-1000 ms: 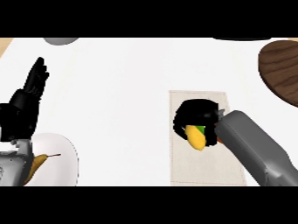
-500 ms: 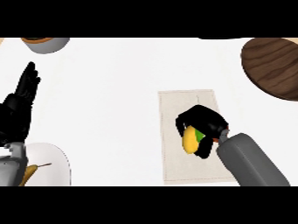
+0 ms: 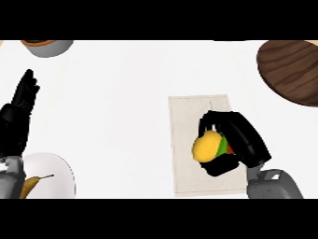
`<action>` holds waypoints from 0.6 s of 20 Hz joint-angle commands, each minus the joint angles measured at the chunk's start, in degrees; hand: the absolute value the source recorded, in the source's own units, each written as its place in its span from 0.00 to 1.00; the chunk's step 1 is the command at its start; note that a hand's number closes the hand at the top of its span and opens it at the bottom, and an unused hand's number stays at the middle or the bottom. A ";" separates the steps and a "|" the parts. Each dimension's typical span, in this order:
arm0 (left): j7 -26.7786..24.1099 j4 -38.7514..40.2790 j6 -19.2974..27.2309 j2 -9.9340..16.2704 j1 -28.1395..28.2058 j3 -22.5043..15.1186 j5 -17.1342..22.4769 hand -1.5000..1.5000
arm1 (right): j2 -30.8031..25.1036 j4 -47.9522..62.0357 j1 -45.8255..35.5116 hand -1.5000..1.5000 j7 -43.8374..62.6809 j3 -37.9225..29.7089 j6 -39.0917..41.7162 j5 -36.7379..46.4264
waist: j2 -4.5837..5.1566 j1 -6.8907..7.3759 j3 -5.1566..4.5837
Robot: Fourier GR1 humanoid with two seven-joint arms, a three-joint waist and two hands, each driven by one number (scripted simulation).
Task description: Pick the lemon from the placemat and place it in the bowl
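Over placemat (image 3: 189, 140): right hand (image 3: 237, 142), fingers curled round lemon (image 3: 207, 147).
Grasp done; carry to wooden bowl (image 3: 299, 70) pending. Left hand (image 3: 13, 119) open, resting.

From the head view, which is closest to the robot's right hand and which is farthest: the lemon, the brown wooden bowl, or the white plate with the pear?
1. Lemon: inside the right hand, over the placemat.
2. Wooden bowl: up at the far right.
3. White plate: across the counter, lower left, holding the pear.
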 commanded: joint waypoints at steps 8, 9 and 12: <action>1.65 -0.26 -0.95 -2.38 -4.20 -2.23 -1.20 0.50 | -3.81 -20.01 2.87 1.00 15.85 -17.26 1.03 -4.37 | 1.35 4.08 0.17; 1.62 1.16 3.23 -5.83 -5.50 -5.09 -5.12 0.50 | -4.77 -23.56 3.03 1.00 17.66 -19.14 3.86 -7.80 | 1.34 3.73 0.17; -0.84 -0.64 1.80 -4.96 -1.87 -4.55 -4.70 0.50 | -7.72 -10.92 -0.91 1.00 9.38 -28.74 0.57 -12.14 | 1.49 4.43 0.21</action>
